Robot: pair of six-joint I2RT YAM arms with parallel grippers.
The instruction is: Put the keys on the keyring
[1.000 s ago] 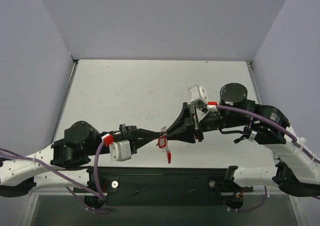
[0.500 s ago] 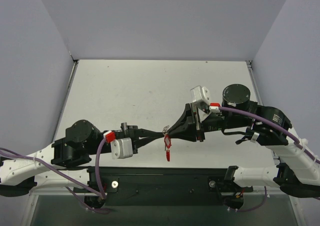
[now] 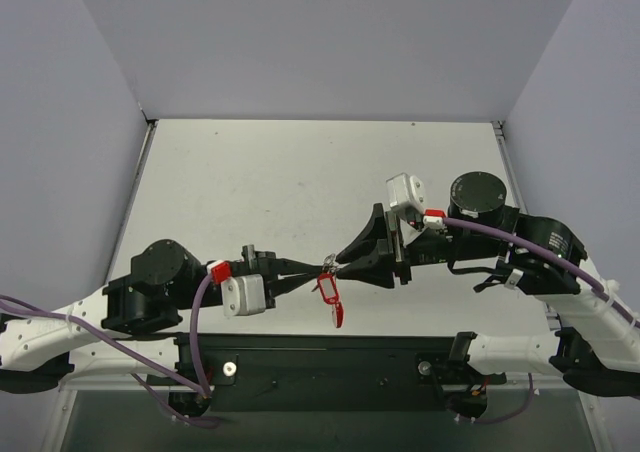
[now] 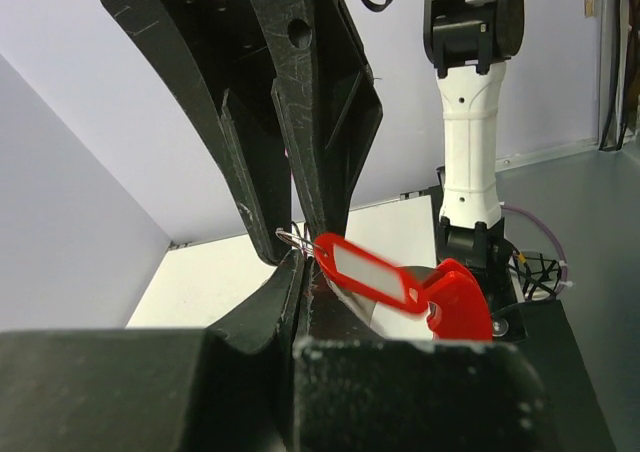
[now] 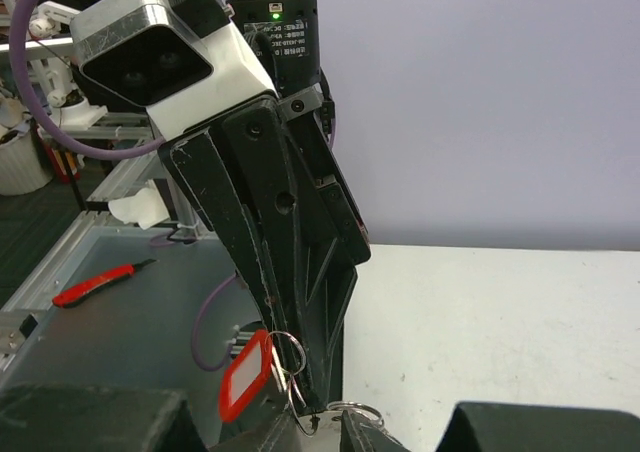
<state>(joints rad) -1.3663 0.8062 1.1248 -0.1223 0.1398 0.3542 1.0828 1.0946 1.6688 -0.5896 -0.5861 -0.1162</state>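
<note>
Two grippers are meeting tip to tip over the near part of the table (image 3: pixel 260 182), just beyond the black rail (image 3: pixel 330 357) that is carrying both arms. The left gripper (image 3: pixel 316 269) is pinching hard, its jaws pressed together on the thin wire loop of the keyring (image 4: pixel 368 275). The keyring's red tag, with its pale window, is hanging off that loop in the air between the two arms. The key (image 4: pixel 462 308) is sitting just behind the tag. Its red head is poking out past the tag's far end and a dull silver blade is showing under it. From above, the key is dangling lowest, on the rail side of the tag.

The right gripper (image 3: pixel 341 262) is coming in from the opposite side, its jaws standing slightly apart and straddling the top of the wire loop. I cannot tell whether they are actually gripping the wire or only bracketing it.

Plenty is getting in the way. From above, the black fingertips are covering nearly all of the loop. In the right wrist view, the left gripper and its white camera (image 5: pixel 160 62) are filling the left half, with the tag peeking out beneath. In the left wrist view, a white arm link (image 4: pixel 468 142) is standing behind the tag. Purple cables (image 3: pixel 197 337) are trailing from both arms, and a red-handled tool (image 5: pixel 100 283) is lying on the grey surface off the table.
</note>
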